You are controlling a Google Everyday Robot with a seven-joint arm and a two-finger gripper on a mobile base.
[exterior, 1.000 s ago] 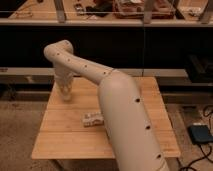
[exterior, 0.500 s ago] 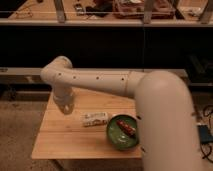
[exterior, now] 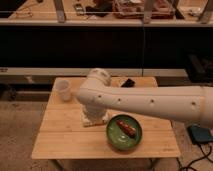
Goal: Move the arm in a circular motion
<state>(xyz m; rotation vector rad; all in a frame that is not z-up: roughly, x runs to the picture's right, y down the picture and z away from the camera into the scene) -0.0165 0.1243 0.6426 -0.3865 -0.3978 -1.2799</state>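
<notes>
Spanning the table (exterior: pixel 60 141) from 3 o'clock, the arm (exterior: pixel 150 102) appears rigid and heavy, driven by its own joints, so no grasp point applies. Its gripper (exterior: pixel 94 119) hangs clenched, apparently empty, over table centre, with the bowl (exterior: pixel 112 140) at 4 o'clock and the cup (exterior: pixel 63 90) at 10 o'clock.

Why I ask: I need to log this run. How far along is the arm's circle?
Done: the arm has swept its gripper from the table's left edge to its middle. In hand: the shut gripper hangs well above the table beside the green bowl. Left: closing the circle; how much remains I cannot tell.
</notes>
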